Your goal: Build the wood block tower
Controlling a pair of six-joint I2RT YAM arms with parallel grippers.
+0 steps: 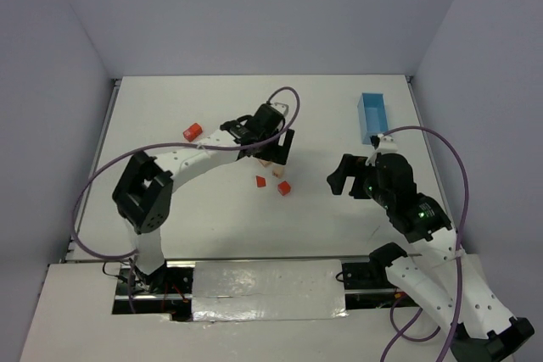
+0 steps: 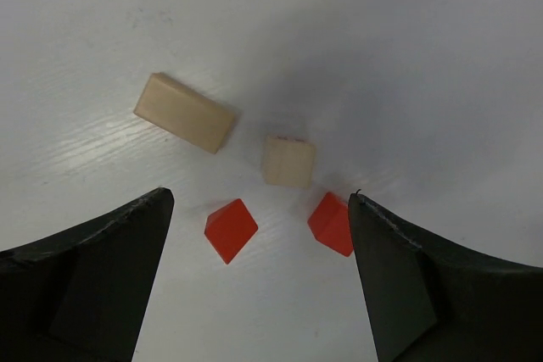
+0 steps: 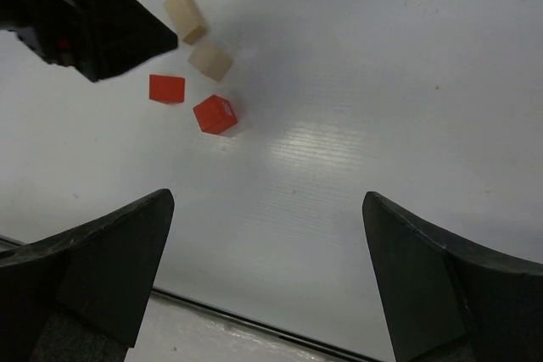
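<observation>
Seen from above, the wood block tower (image 1: 283, 187) is no tower: its pieces lie loose and unstacked on the white tabletop (image 1: 212, 218). We find the left gripper (image 2: 259, 199) spread wide and empty above four of them: a tan slab (image 2: 185, 113), a tan cube (image 2: 288, 161), a left red-orange block (image 2: 231, 231) and a right red-orange block (image 2: 333, 223) (none touching). A lone red-orange block (image 1: 193, 131) sits well off to the left. The right gripper (image 3: 267, 199), likewise wide and empty, hovers nearby, beside a light blue box (image 1: 373, 116).
</observation>
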